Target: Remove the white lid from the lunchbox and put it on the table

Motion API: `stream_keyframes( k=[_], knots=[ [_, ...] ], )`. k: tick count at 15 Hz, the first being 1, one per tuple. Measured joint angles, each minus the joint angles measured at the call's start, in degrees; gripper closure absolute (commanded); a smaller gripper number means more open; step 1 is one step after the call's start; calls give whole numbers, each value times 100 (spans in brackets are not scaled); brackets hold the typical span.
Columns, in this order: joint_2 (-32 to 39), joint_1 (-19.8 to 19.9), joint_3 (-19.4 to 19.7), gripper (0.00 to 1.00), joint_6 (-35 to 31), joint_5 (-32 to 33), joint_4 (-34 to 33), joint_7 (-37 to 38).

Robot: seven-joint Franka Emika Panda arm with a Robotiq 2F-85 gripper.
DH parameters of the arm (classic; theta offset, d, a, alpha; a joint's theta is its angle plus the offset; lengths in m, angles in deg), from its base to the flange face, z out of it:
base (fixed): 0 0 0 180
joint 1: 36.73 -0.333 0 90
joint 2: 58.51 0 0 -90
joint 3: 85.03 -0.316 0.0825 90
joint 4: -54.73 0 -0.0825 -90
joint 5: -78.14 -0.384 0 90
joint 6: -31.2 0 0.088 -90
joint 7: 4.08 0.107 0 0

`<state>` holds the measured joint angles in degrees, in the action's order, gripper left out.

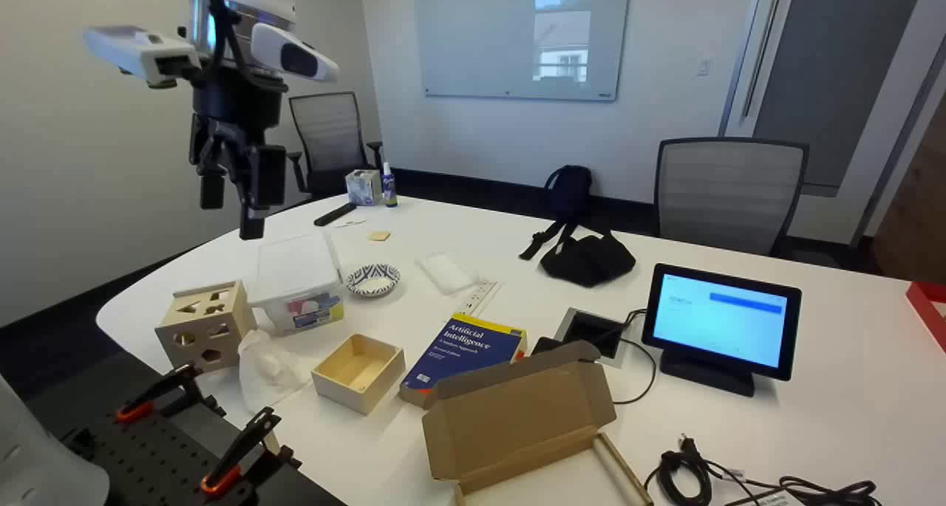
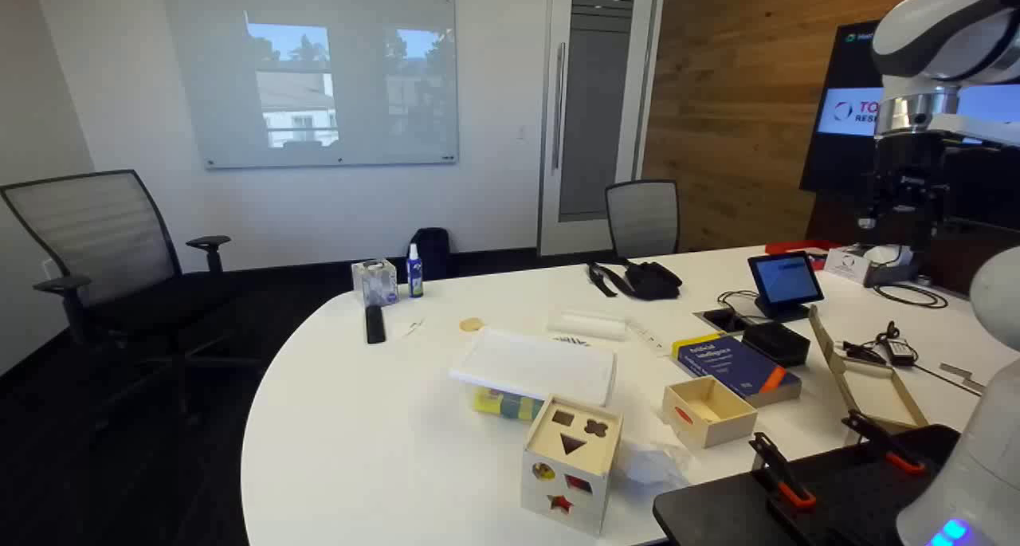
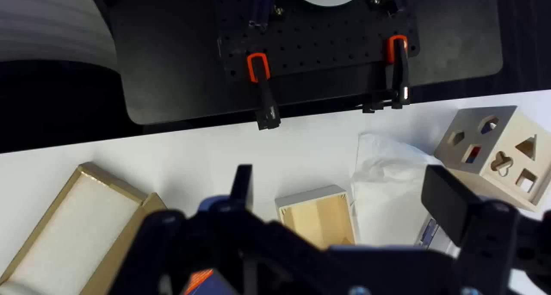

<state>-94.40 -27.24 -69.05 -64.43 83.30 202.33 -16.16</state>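
The white lid [image 1: 295, 261] lies on top of the lunchbox [image 1: 284, 315], a whitish translucent plastic container with coloured things or a label at its side. In an exterior view the lid [image 2: 542, 363] covers the box top and hides most of the lunchbox [image 2: 506, 404]. Both rest on the white table [image 1: 850, 410]. My gripper [image 1: 233, 214] is open and empty, high above the table, apart from lid and box. It also shows in an exterior view [image 2: 900, 227]. In the wrist view its open fingers [image 3: 338, 181] span the wooden tray and crumpled white bag; a lunchbox corner [image 3: 437, 237] shows by one finger.
The wooden shape-sorter cube [image 1: 207, 325] and crumpled bag [image 1: 270, 369] stand close beside the lunchbox. A patterned bowl [image 1: 373, 279], flat white piece [image 1: 447, 272], wooden tray [image 1: 360, 373], blue book [image 1: 465, 354], open cardboard box [image 1: 517, 417] and tablet [image 1: 720, 321] are around.
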Motion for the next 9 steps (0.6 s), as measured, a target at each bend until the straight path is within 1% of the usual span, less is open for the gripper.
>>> stream_keyframes(
  k=[5, 6, 7, 9],
  knots=[
    [9, -2, -8, 0, -25, -36, 15, 0],
    [27, -8, -40, 0, -170, -135, 84, 39],
    [64, -35, -96, 0, -450, -306, 227, 130],
    [206, -145, -294, 0, -1278, -781, 677, 402]
  ],
)
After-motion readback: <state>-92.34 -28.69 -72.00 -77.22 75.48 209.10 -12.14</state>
